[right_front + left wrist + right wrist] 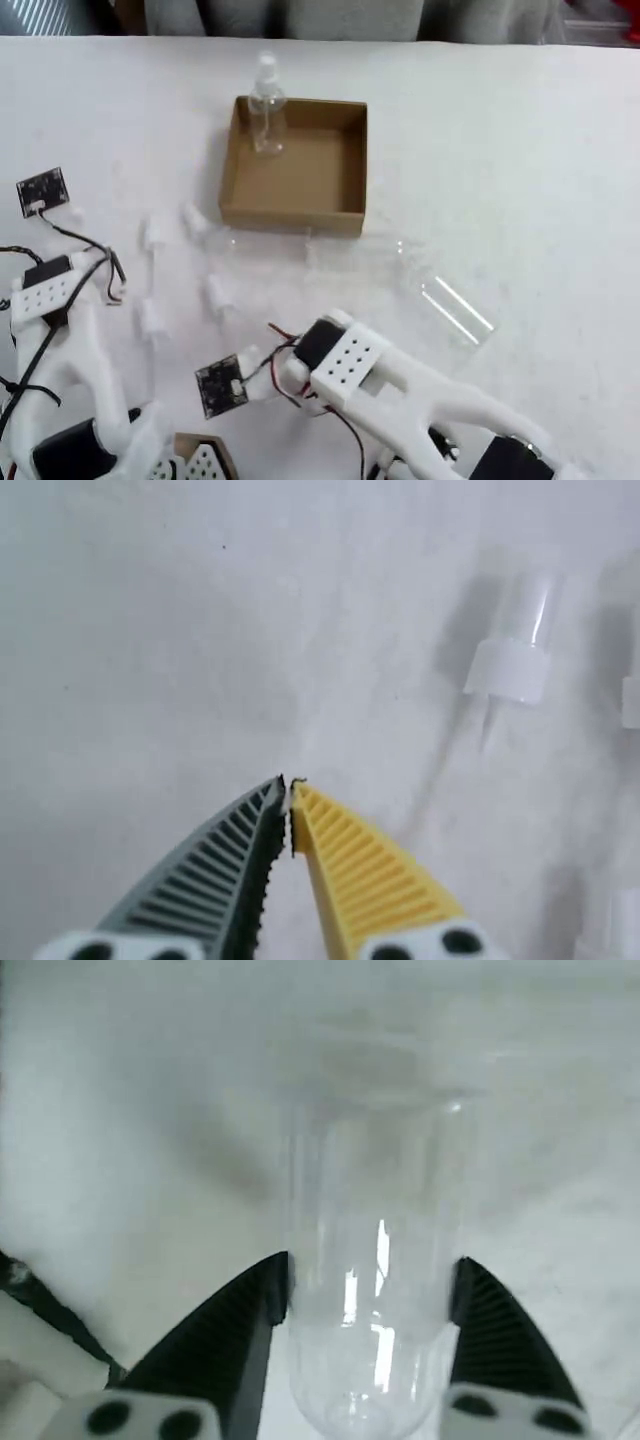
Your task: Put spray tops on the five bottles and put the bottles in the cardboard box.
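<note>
In the left wrist view my left gripper is shut and empty, its grey and yellow fingertips meeting just above the white table. A white spray top with its thin tube lies a short way beyond it. My right gripper is shut on a clear capless bottle, with a black finger against each side. The cardboard box sits mid-table, and one clear bottle with a spray top stands in its far left corner. Loose spray tops lie left of the box. Clear bottles lie in front of it.
The left arm stands at the table's left edge with loose wires beside it. The right arm crosses the near middle. White table stretches right of the box and behind it.
</note>
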Controlling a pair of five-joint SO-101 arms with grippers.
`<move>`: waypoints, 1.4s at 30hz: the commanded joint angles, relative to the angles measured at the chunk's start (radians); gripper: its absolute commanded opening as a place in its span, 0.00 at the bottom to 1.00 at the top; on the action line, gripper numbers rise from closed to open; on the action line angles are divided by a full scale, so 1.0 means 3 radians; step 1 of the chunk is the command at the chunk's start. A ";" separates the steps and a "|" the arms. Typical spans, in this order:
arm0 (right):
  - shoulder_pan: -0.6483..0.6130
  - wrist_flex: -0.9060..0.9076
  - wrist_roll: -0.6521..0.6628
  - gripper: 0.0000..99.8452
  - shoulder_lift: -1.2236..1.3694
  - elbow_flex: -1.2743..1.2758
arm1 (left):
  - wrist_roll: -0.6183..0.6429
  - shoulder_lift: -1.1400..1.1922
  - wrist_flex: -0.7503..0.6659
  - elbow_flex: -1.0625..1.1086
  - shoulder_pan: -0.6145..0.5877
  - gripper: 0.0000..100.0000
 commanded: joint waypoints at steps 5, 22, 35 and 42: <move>0.0386 0.0228 -0.0205 0.28 0.0003 -0.0547 | -0.0046 -0.0028 -0.0061 -0.0015 -0.0023 0.03; 0.1348 0.1020 -0.0803 0.11 -0.1164 -0.0783 | -0.0051 -0.0028 -0.0061 -0.0026 -0.0008 0.03; 0.3081 0.1015 -0.1453 0.02 -0.3056 0.0568 | -0.0501 -0.0038 0.0880 -0.0711 0.0580 0.02; 0.4120 0.0979 -0.1463 0.02 -0.3071 0.0639 | -0.1038 -0.0038 0.1483 -0.1105 0.1435 0.02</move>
